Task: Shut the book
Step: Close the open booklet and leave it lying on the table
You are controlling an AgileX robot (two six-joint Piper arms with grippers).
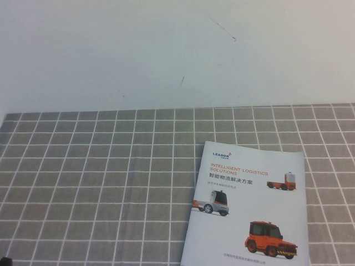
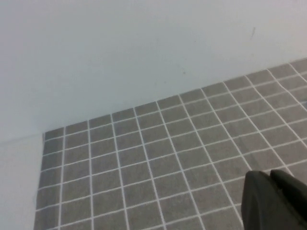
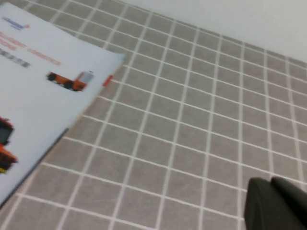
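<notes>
One closed white paper booklet (image 1: 249, 210) at my 5 o'clock; left gripper (image 2: 274, 199), right gripper (image 3: 274, 201) above grey gridded cloth (image 1: 111, 166), grip widths untellable.

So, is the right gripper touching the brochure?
Apart. The right wrist view shows bare tiled mat between the right gripper and the brochure. The left gripper hangs over mat only.

Probably a robotics lab or test bench rather than a home: a bare white wall (image 1: 166, 50) backs a grey grid-printed mat (image 1: 100, 177). A logistics-vehicle brochure (image 1: 249, 210) lies on it. 2 dark robot grippers hang over the mat, the left gripper (image 2: 276, 203) above bare squares, the right gripper (image 3: 276, 206) near the brochure.
</notes>
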